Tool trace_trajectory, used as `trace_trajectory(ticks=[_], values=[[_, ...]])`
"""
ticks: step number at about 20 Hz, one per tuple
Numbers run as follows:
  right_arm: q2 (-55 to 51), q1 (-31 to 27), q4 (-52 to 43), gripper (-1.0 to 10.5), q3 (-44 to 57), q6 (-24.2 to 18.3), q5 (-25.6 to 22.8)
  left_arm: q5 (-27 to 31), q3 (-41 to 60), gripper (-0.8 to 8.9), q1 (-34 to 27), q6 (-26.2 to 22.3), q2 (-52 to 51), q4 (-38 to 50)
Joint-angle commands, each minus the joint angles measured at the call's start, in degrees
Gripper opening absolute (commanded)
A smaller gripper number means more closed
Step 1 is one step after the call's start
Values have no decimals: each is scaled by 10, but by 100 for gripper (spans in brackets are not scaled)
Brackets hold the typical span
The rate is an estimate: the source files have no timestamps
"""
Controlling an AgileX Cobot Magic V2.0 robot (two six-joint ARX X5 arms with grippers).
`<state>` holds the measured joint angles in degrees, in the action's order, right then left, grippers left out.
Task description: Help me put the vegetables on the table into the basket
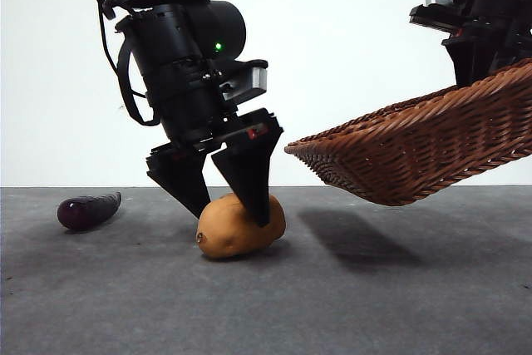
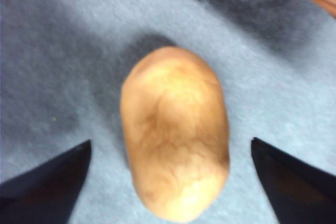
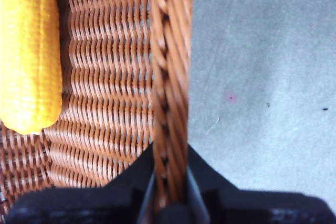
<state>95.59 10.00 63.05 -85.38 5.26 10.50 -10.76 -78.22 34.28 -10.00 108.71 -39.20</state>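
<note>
The left gripper (image 1: 223,205) is down at the surface (image 1: 399,305), its two black jaws spread wide apart with the potato (image 1: 241,225) between them. In the left wrist view the jaws stand clear of the potato (image 2: 176,135) on either side, with bare grey showing in the gaps, so nothing is clamped. From the front, the nearer jaw crosses in front of the potato's top and the other comes down just behind its left side. The potato lies on its side on the surface, tan-brown and rounded.

Off to the left, well apart from the potato, the small dark purple eggplant (image 1: 87,209) lies on the surface too.

The right gripper (image 3: 169,203) has its jaws closed tight on the braided rim of the basket (image 3: 170,66), one jaw inside and one outside. It holds the basket (image 1: 432,147) in the air at the right, tilted, with the free end dipping toward the potato and a shadow on the surface underneath. The yellow corn cob (image 3: 27,51) lies inside the basket, on the woven bottom, near the gripped rim.
</note>
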Motion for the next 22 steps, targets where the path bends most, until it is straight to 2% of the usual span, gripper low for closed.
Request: trace_trajectory(ticks=[1,2,5,9,12,14,16,22], values=[[-6,1,2,-8,2,-10,6,8,4,57,2,-5,11,3],[-6,1,2,-8,2,-10,6,8,4,-19,3,-5,11,2],[-6,1,2,-8,2,-10,6,14,4,-9,3,-5,11,3],[-6,1,4,-8,2,-10,6,19,-2,-9,-3,2,-23,-55],[-6,1,3,-8,2,-10,6,20,-2,-9,-3,26,-86,-82],[-6,1,2,-8,2,-8,6,17,-2,-9,-1,59,-134,-82],[-6,3,-1,-8,2,-4,7,8,-2,-9,6,85,-174,-78],[-6,45,-10,-8,2,12,7,-60,-2,-9,53,96,-206,-71]])
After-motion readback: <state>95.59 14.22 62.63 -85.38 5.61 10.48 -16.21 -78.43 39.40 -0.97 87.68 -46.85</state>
